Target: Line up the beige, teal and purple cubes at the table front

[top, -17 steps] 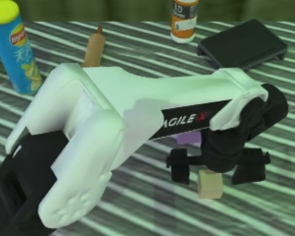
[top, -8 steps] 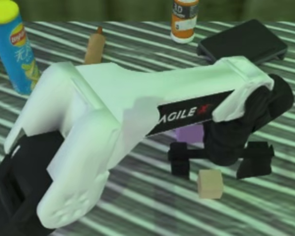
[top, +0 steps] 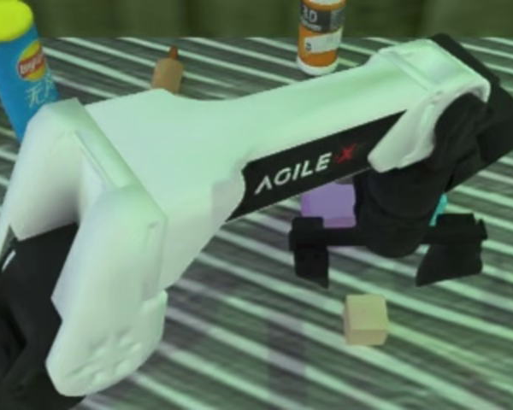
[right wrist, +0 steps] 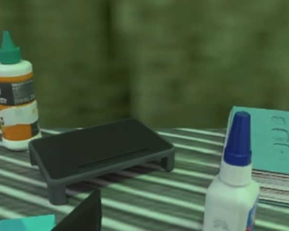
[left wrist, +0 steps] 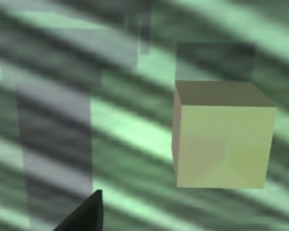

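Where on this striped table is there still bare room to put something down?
Bare striped table lies left of the beige cube, along the front edge, and to its right toward the table's corner. It is crowded behind it: the left gripper hangs over the purple cube, with bottles and a chips can along the back.

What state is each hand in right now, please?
Left hand: open, holding nothing, above the beige cube.
Right hand: cannot be told.

White arm (top: pixel 179 179), AGILEX lettering, black tool (top: pixel 385 252)
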Robot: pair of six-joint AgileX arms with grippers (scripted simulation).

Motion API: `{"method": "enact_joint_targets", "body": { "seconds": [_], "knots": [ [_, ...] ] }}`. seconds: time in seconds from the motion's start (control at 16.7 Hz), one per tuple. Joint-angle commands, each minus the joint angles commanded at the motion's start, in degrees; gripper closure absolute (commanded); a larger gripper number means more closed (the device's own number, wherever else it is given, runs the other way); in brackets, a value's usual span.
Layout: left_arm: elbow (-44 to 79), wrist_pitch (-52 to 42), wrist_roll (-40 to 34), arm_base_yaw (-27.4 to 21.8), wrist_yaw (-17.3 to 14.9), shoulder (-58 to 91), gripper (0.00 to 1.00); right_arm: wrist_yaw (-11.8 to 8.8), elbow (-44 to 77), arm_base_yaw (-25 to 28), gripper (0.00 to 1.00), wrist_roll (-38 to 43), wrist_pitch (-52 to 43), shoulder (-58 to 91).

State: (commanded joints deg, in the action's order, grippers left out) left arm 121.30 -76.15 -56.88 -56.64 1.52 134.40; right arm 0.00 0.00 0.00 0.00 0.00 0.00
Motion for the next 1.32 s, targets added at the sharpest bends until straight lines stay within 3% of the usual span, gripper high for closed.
{"method": "enact_joint_targets", "body": {
  "seconds": [0.24, 0.48, 0.84, 1.32],
  "knots": [
    [-1.8, 1.2, 0.4, 0.6, 0.1, -1.5, 0.00, -0.1, 1.7, 0.4, 0.00, 0.2, -1.2, 1.7],
    [-11.7, 7.4, 2.4, 6.0, 0.5, -12.1, 0.00, -0.2, 11.6, 2.2, 0.00, 1.1, -7.8, 11.7],
    [-40.1, 24.0, 10.3, 20.7, 0.7, -44.4, 0.00, 0.0, 38.6, 6.5, 0.00, 3.1, -25.0, 42.5],
    [-87.4, 51.0, 31.6, 42.3, 0.1, -96.0, 0.00, 0.3, 78.4, 13.0, 0.00, 6.2, -52.0, 93.9]
  ]
}}
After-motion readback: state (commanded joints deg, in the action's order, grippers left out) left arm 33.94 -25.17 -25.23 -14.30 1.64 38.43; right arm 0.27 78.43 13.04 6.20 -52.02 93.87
